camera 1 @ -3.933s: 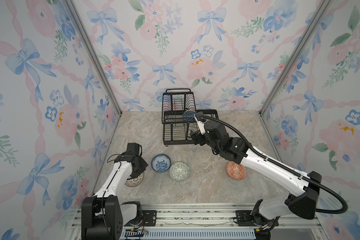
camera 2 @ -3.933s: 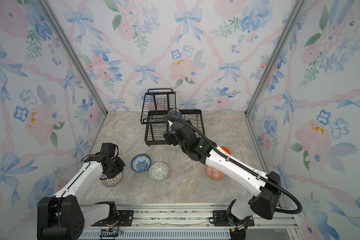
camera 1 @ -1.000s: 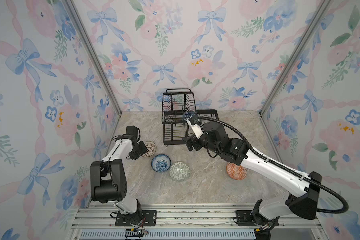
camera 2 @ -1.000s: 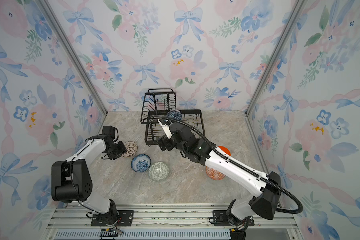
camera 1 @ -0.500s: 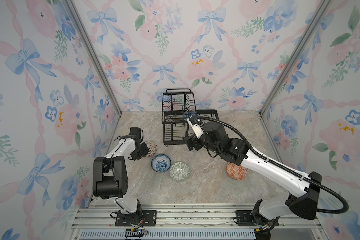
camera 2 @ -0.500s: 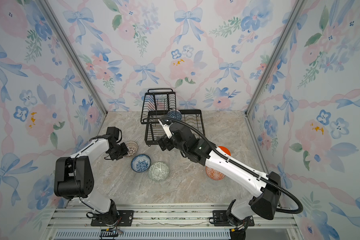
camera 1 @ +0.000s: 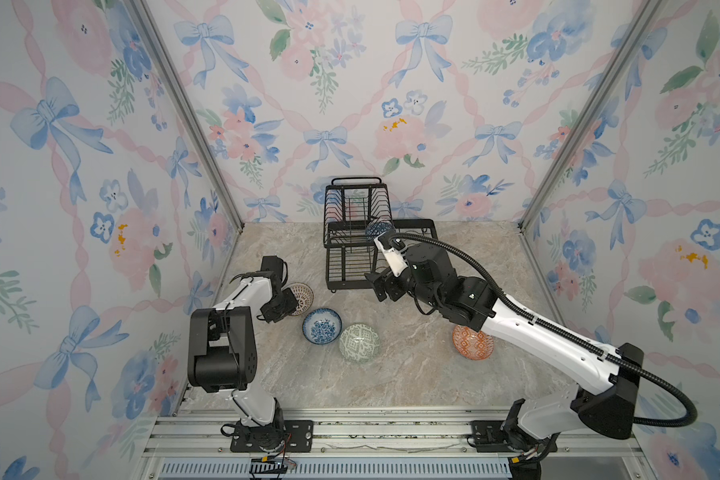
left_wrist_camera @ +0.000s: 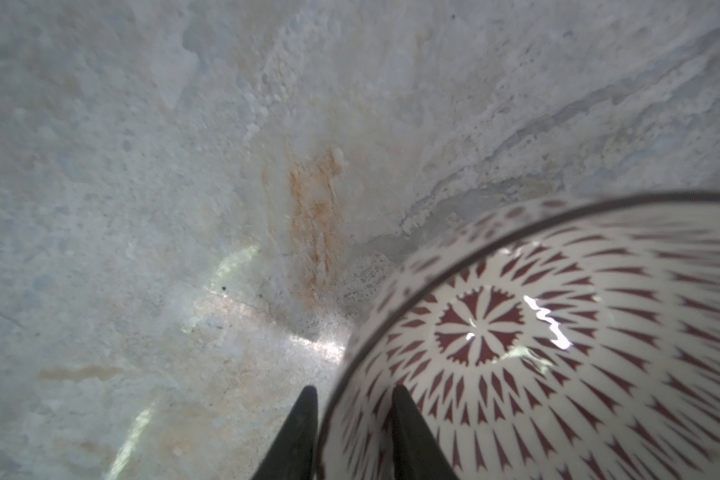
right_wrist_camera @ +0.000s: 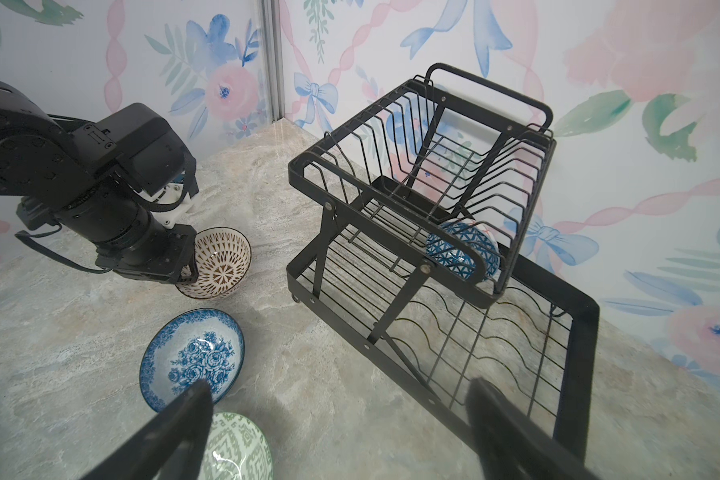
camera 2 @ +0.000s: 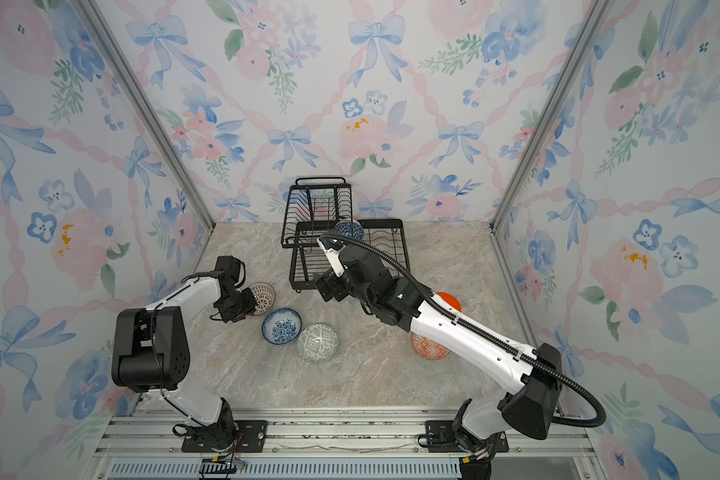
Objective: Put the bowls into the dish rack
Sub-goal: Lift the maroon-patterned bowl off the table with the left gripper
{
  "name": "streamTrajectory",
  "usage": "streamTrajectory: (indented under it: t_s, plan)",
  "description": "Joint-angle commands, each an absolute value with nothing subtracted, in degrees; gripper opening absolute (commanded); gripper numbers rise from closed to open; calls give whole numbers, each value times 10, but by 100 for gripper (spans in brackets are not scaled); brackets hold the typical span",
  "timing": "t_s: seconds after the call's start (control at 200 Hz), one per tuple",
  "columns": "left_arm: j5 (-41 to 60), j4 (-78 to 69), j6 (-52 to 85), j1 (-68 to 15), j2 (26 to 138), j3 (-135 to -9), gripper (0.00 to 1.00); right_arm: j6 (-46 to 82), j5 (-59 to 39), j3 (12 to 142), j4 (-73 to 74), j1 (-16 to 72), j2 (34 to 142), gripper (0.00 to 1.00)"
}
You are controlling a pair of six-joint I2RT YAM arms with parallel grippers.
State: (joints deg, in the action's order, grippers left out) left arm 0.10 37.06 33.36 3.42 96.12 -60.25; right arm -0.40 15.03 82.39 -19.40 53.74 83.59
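**Left gripper part open around one bowl rim: no hold yet, crowded path**

Left gripper (camera 1: 285, 305), in both top views, was part open around the near rim of the brown-patterned bowl (camera 1: 300, 293). Just off its tip lay the blue flowered bowl (camera 1: 321, 326), with the green bowl (camera 1: 359, 343) past that. The dish rack (camera 1: 352, 195) stood well ahead of it. The right gripper (camera 2: 329, 286) hung empty, jaws spread wide, beside the rack's front corner. That put it in the likely path, so a swing toward the rack could clip that arm.

In the left wrist view, one finger (left_wrist_camera: 300, 424) sat outside the bowl's wall and the other inside, not yet closed on the edge of the bowl (left_wrist_camera: 558, 332). The glaze looked slick, so the bowl could probably pivot or slide out during a lift.

In the right wrist view, the bowl (right_wrist_camera: 221, 262) was by the left gripper (right_wrist_camera: 186, 266). Whether it was clear of the table could not be told. Ahead of the right gripper (right_wrist_camera: 341, 385), the dark-blue bowl (right_wrist_camera: 462, 249) already sat on edge in the rack's (right_wrist_camera: 491, 87) lower tier. A hard set-down there could knock it loose.
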Motion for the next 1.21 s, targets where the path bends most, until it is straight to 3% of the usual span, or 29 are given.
streamTrajectory:
  t_s: [0.0,0.515,0.845,1.07,1.2]
  plan:
    - [7,378,324,41,970,-618,32,3,162,821,-193,538,819,97]
    - [6,378,320,56,1000,-653,30,6,170,818,-198,537,814,97]
    - [14,378,323,57,998,-672,19,16,174,818,-200,536,815,97]
    - [12,378,328,55,972,-677,0,37,181,828,-215,525,823,97]
    - [15,378,326,54,961,-670,0,51,176,828,-214,517,819,97]
